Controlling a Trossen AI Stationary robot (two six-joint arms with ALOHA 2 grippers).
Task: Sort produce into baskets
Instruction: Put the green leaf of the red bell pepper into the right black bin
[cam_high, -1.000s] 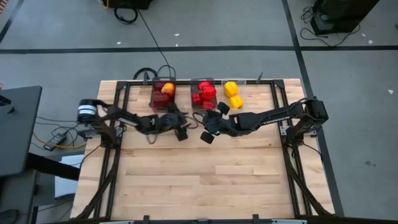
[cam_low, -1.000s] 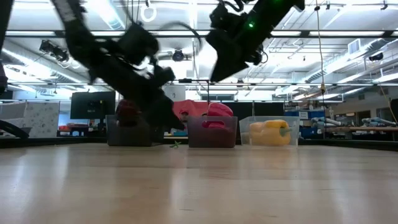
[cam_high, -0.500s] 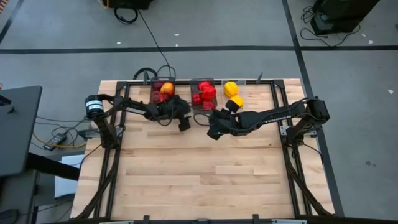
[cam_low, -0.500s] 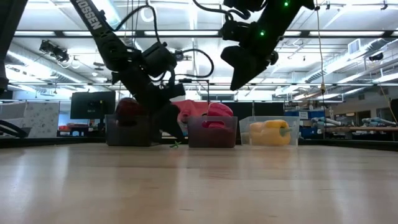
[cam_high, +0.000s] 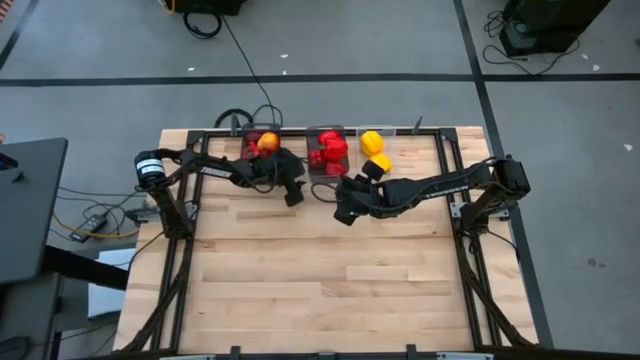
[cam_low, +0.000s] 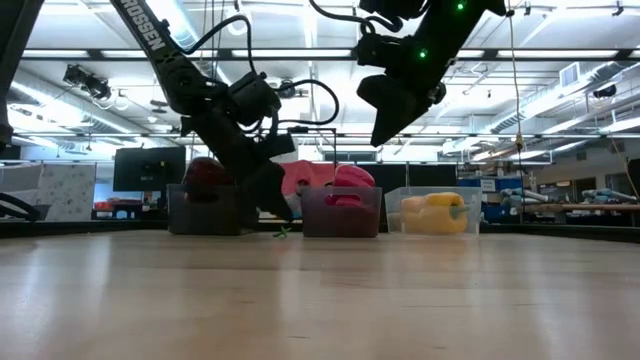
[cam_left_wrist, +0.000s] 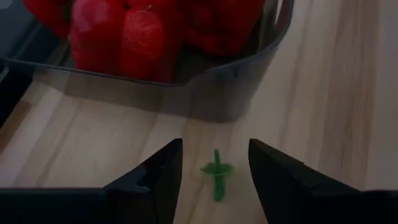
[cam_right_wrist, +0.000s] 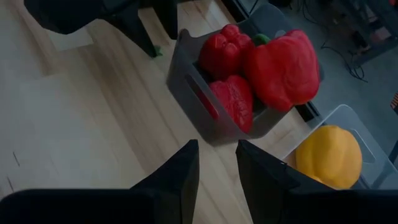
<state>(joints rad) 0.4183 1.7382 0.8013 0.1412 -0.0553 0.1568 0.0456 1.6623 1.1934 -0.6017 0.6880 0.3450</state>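
Note:
Three bins stand in a row at the table's far edge. A dark bin (cam_high: 247, 160) holds apples (cam_high: 266, 143). A second dark bin (cam_left_wrist: 205, 87) holds red bell peppers (cam_right_wrist: 280, 59). A clear bin (cam_low: 395, 215) holds yellow peppers (cam_high: 372, 150). My left gripper (cam_left_wrist: 214, 146) is open, low over the table just in front of the red-pepper bin. Its fingers stand on either side of a small green stem piece (cam_left_wrist: 216, 174) that lies on the wood, without touching it. My right gripper (cam_right_wrist: 216, 146) is open and empty, raised above the table (cam_low: 385, 130) in front of the red-pepper and clear bins.
The wooden table top (cam_high: 320, 280) stretches from the bins to the near edge. A black frame rail (cam_high: 440, 160) runs along the sides and the back. The two arms meet near the table's middle (cam_high: 320, 200), close to each other.
My left gripper has gone toward the table's far edge, up to the red-pepper bin, as its arm stretched out, and it now hangs low over the green stem piece. My right gripper has shifted a little toward the table's right edge. The bins and produce have kept still.

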